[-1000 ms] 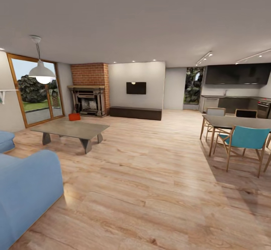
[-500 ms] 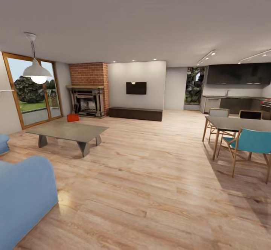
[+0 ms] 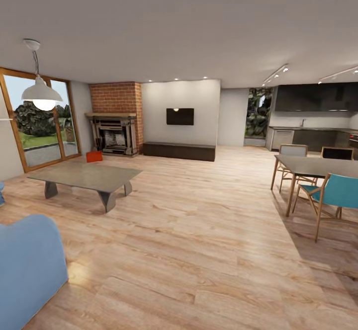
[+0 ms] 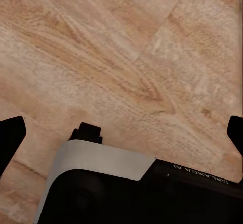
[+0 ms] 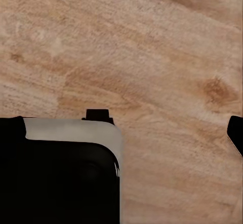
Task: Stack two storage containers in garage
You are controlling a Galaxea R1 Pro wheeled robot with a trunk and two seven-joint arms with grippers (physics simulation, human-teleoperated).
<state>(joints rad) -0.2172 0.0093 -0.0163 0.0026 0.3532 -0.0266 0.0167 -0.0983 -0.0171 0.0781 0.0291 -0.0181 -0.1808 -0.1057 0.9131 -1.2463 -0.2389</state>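
Across the light wood-plank floor [image 3: 199,250] of the living room, one orange-red rectangular plastic storage container [image 3: 94,156] sits on the boards by the brick fireplace [image 3: 115,121], just beyond the far edge of the grey low table [image 3: 87,177]. Whether a second bin hides behind it cannot be told at this range. It lies well apart from the robot, so the step in hand looks like driving toward it, skirting the blue sofa [image 3: 25,265] near the left edge and keeping clear of the dining table with a teal chair [image 3: 343,191] on the right. Both wrist cameras look straight down at bare planks. The left gripper [image 4: 121,133] has its dark fingertips at opposite edges of the frame, spread wide with nothing between them; the right gripper [image 5: 124,128] looks likewise spread and empty, probably carried so for travel.
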